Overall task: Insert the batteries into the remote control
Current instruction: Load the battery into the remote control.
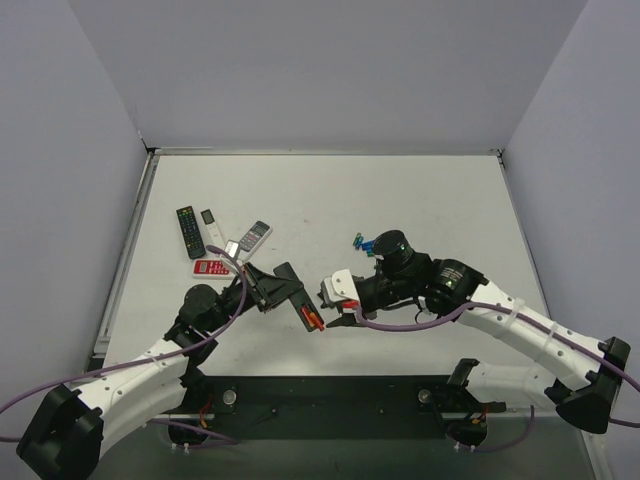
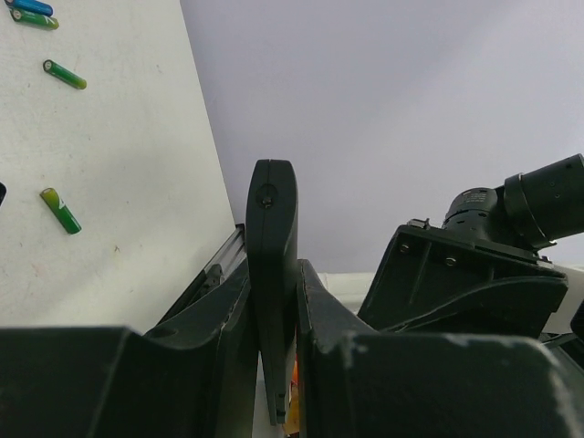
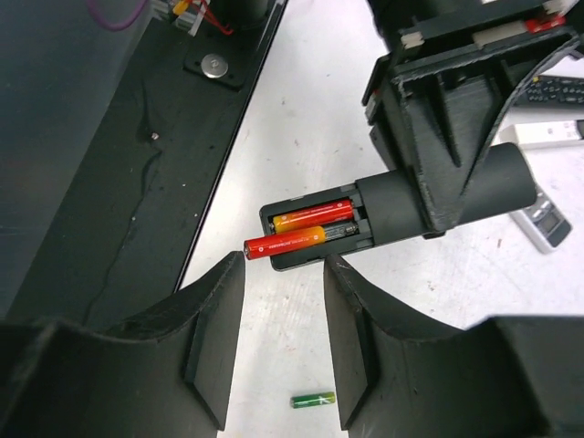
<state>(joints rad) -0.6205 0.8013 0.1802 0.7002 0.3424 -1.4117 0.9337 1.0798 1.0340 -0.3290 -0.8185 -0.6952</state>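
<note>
Right fingers (image 3: 214, 338): black, spread apart and empty, just short of the remote's open end.
Left fingers (image 2: 219, 338): clamped on the slim black plastic remote bar (image 3: 401, 205), held over the white bench (image 3: 301, 128).
Compartment: two orange-red cylinder batteries (image 3: 290, 243) side by side, the nearer jutting past the end.
Loose: small green cylinder cell (image 3: 313, 399) on the bench.

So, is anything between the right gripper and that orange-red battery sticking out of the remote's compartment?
Nothing visible. The right gripper, jaws open, faces the protruding orange-red battery with only bare table showing between them. The second battery lies beside it inside the remote control, not in the path.
</note>
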